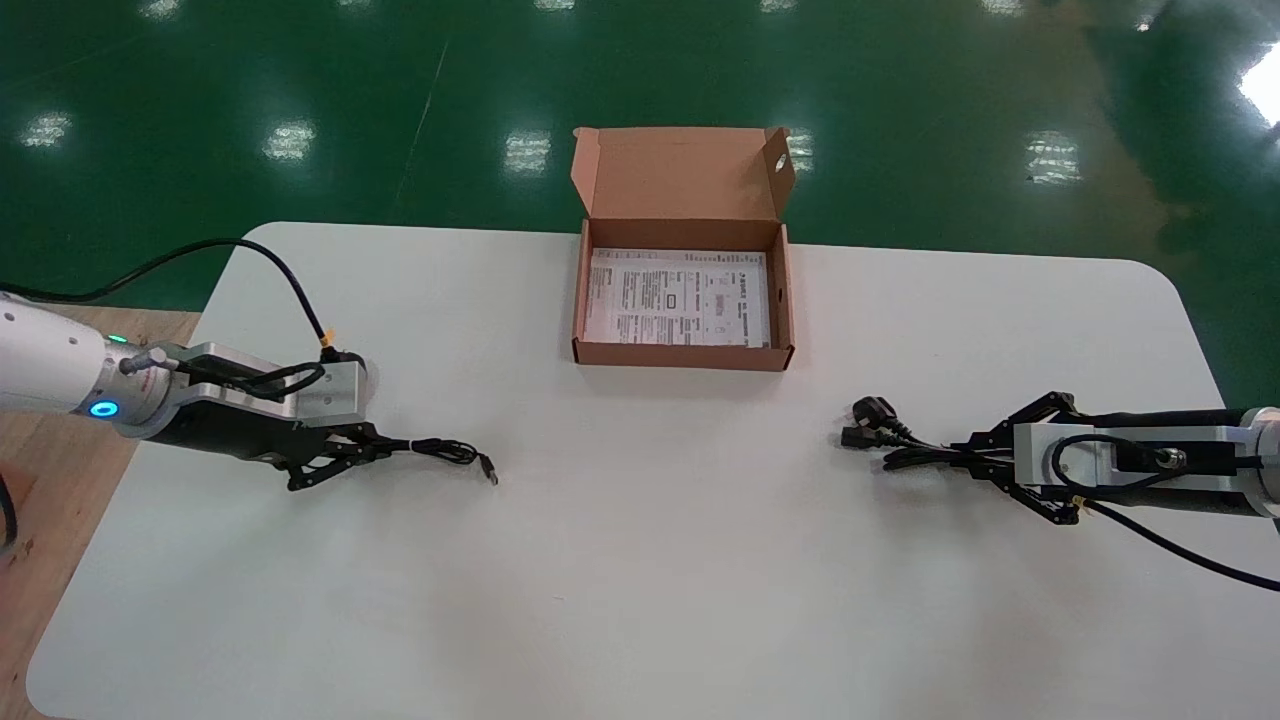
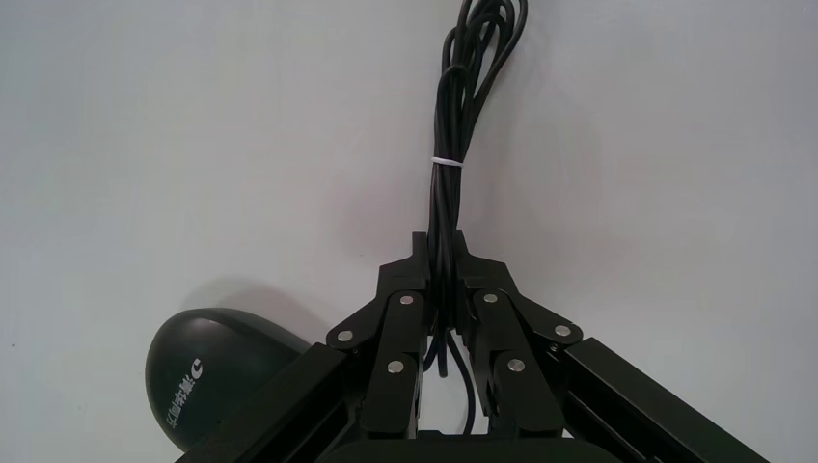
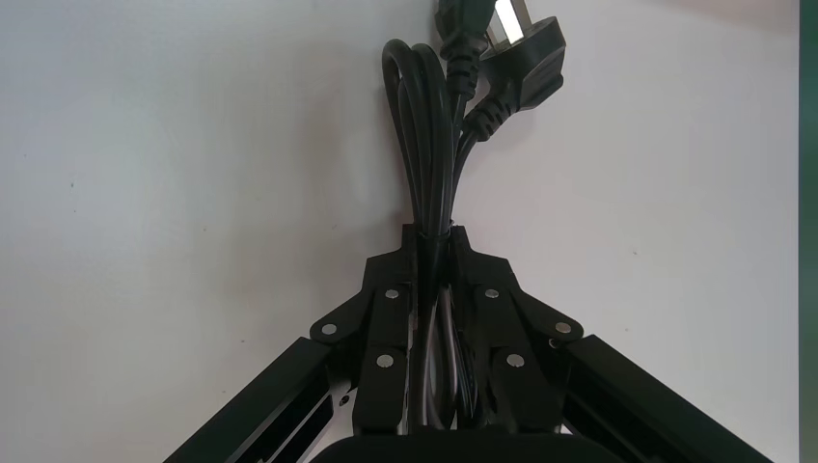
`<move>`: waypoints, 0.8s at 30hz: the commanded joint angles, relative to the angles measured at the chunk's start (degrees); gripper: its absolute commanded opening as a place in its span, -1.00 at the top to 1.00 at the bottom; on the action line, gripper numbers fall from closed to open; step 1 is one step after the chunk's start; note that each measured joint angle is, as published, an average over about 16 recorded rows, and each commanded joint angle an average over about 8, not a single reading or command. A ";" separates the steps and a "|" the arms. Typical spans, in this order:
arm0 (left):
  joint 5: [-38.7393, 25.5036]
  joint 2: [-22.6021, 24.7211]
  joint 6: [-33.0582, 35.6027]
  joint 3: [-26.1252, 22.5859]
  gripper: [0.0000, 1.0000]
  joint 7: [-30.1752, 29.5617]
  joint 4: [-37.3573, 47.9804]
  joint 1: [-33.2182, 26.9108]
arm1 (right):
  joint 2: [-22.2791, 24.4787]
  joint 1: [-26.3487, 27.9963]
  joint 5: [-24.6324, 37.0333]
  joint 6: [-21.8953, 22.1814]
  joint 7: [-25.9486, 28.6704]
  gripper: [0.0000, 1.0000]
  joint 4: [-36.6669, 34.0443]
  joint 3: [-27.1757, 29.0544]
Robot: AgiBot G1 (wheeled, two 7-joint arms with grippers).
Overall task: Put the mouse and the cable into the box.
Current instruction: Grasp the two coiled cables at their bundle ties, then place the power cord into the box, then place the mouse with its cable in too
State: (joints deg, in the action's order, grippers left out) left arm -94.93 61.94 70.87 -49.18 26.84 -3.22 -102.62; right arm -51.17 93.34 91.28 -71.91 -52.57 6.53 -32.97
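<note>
Two grippers are low over the white table. In the head view, the open box stands at the far middle with a printed sheet inside. The left gripper is at the left and the right gripper at the right. The left wrist view shows the fingers closed on the bundled mouse cord, and the mouse lies just beside them. The right wrist view shows the fingers closed on the folded power cable, with its plug beyond the tips.

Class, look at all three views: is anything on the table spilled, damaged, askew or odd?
Nothing spilled or damaged. One oddity: the left gripper pinches the mouse's tied cord, not the mouse, which lies beside it. The right gripper holds the power cable.
</note>
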 commanded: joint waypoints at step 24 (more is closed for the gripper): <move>12.56 -0.72 -11.74 10.29 1.00 5.29 -13.75 -21.76 | -17.01 8.65 -2.35 12.79 7.32 1.00 9.64 1.91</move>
State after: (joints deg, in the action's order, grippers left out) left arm -82.38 61.23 59.72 -38.97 32.36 -16.57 -124.11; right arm -67.66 101.91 89.01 -59.62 -45.68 15.31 -31.12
